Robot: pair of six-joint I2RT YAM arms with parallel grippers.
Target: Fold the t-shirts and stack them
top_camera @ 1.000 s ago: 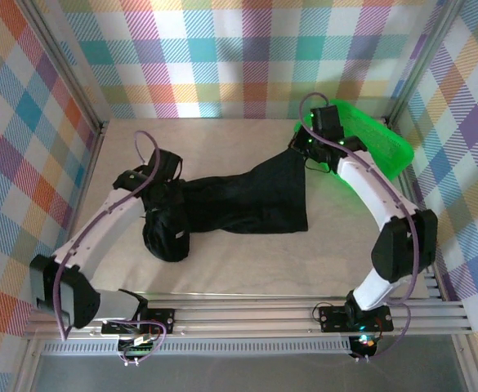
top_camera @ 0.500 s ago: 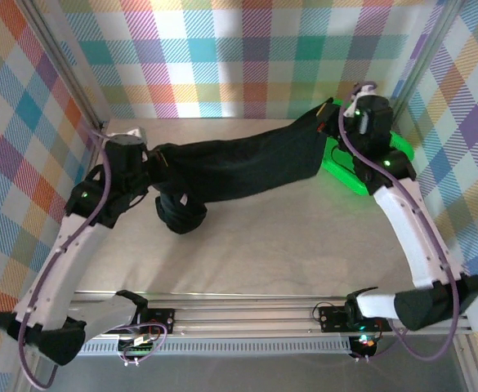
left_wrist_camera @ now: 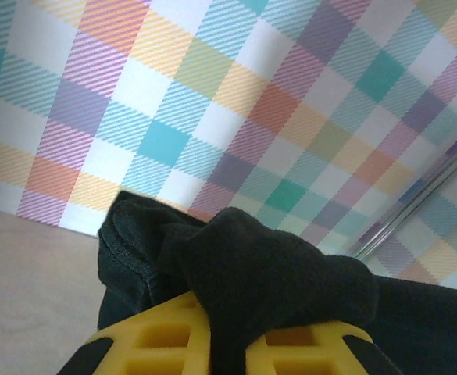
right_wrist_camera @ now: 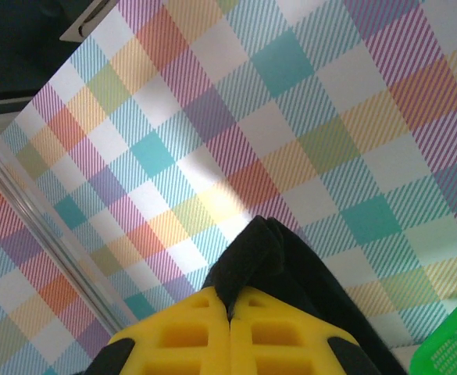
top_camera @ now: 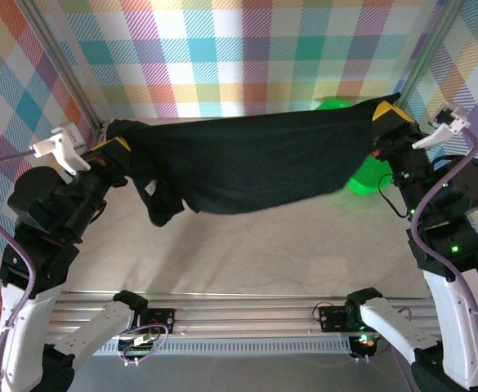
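A black t-shirt (top_camera: pixel 255 159) hangs stretched in the air between both arms, high above the table, sagging in the middle with a bunched part drooping at the left. My left gripper (top_camera: pixel 114 147) is shut on its left end; in the left wrist view the cloth (left_wrist_camera: pixel 267 273) bulges out over the yellow fingers (left_wrist_camera: pixel 150 344). At the shirt's right end my right gripper (top_camera: pixel 386 113) is shut; in the right wrist view a fold of black cloth (right_wrist_camera: pixel 263 250) is pinched between the closed yellow pads (right_wrist_camera: pixel 189 340).
A bright green mesh basket (top_camera: pixel 368 173) lies at the back right of the table, partly behind the shirt, its corner (right_wrist_camera: pixel 451 344) also in the right wrist view. Plaid walls enclose the cell. The beige tabletop (top_camera: pixel 247 245) lies below the shirt.
Both arms have risen and spread apart, lifting the shirt off the table and pulling it out wide in the air. The basket has not moved.
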